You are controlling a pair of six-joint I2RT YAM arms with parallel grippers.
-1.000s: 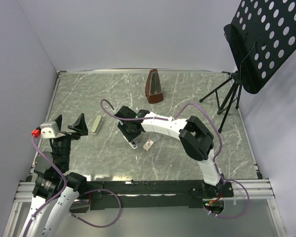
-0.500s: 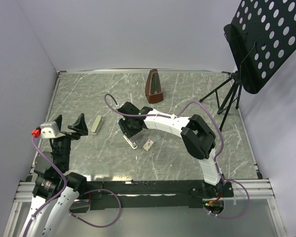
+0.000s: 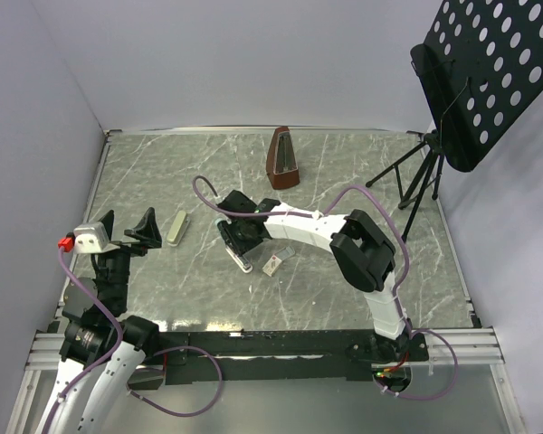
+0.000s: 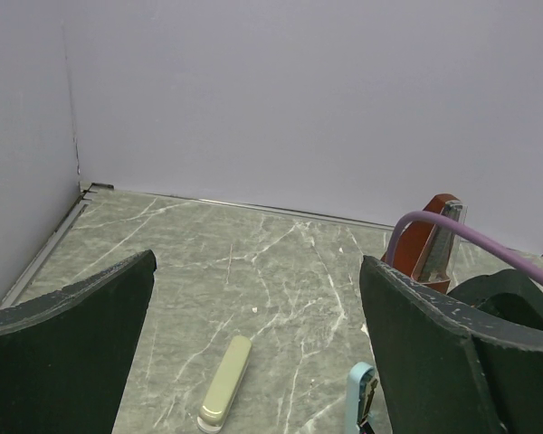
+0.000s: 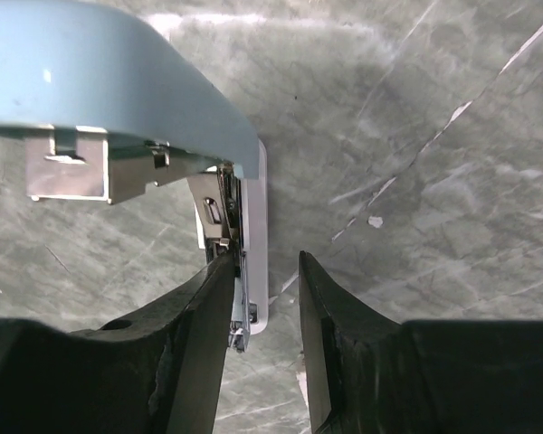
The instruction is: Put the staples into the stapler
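Marble tabletop [image 3: 163, 176], open stapler [image 3: 242, 260], staple box [image 3: 272, 265] beside

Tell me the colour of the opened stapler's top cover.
Light blue; the top cover shows best in the right wrist view.

My fingers [image 5: 163, 362] are black. The stapler [image 5: 118, 72] is pale blue with silvery metal; the table [image 5: 434, 163] grey-green marble, veined white.

**Layout of the counter [image 3: 362, 163]**

The stapler [image 3: 243, 262] lies mid-counter. The staples box [image 3: 272, 265] sits just to its right, with a thin strip [image 3: 288, 253] just behind the box. Well to the left lies an oblong object [image 3: 176, 228]. A metronome [image 3: 283, 160] stands behind, near the back edge. A music stand [image 3: 462, 149] occupies the far right corner.
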